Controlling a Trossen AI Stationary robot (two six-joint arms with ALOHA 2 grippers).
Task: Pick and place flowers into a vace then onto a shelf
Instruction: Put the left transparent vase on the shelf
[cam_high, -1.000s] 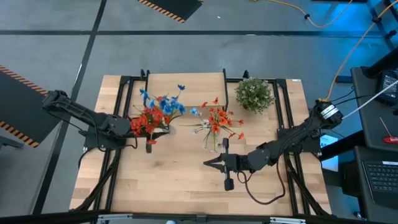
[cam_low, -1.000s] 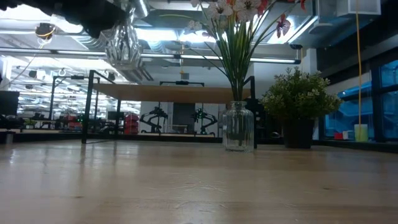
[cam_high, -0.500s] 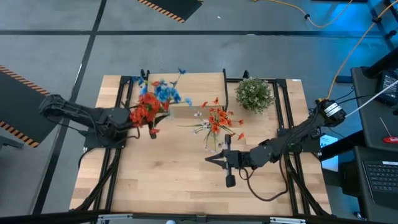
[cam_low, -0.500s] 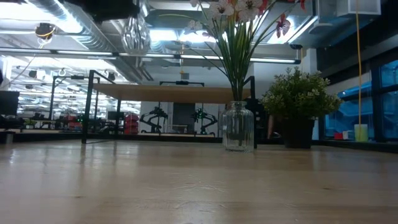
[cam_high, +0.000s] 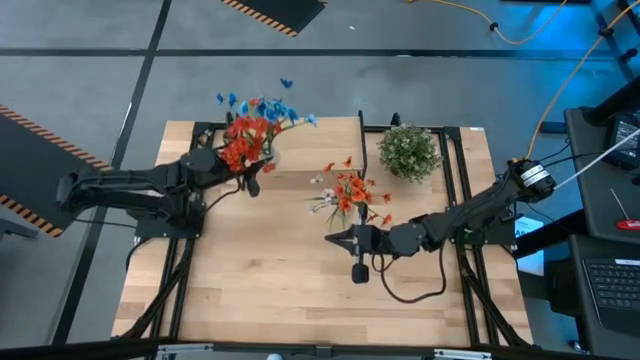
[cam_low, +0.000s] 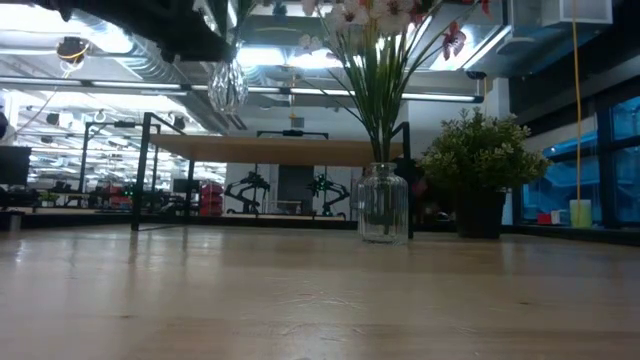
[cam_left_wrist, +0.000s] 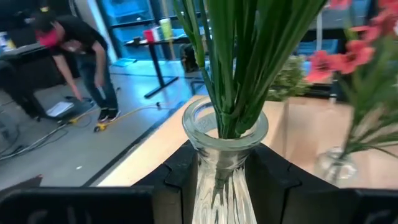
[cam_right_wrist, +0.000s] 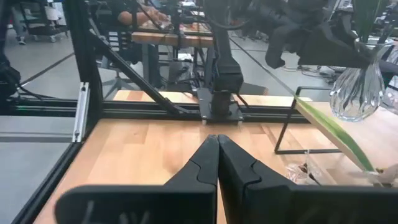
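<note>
My left gripper (cam_high: 232, 165) is shut on a clear glass vase (cam_left_wrist: 224, 155) that holds blue and red flowers (cam_high: 255, 125). It hangs high above the table's far left, over the left end of the shelf (cam_high: 310, 140), a light board on black legs (cam_low: 280, 150). A second glass vase (cam_low: 383, 203) with orange-red and white flowers (cam_high: 345, 195) stands on its base on the table in front of the shelf. My right gripper (cam_high: 335, 240) hovers shut and empty near the table's middle, just on the near side of that vase. My left gripper pinches the vase's ribbed body just below the neck (cam_left_wrist: 222, 177) between its two fingers (cam_left_wrist: 180, 180), one on each side. The fingers come in about level from the table's left. The vase hangs upright, lifted clear (cam_low: 228, 85), its stems standing up out of the mouth.
A bushy green potted plant (cam_high: 408, 150) stands at the far right beside the shelf. Black frame rails (cam_high: 465, 200) run along the table's sides. A person (cam_left_wrist: 74, 56) bends over on the floor beyond the table. Bare wood (cam_high: 270, 280) fills the near half.
My left gripper has swung toward the table's far edge and risen a little, carrying the vase upright from in front of the shelf's left end to over it. My right gripper has drifted slightly toward the far edge, still shut.
</note>
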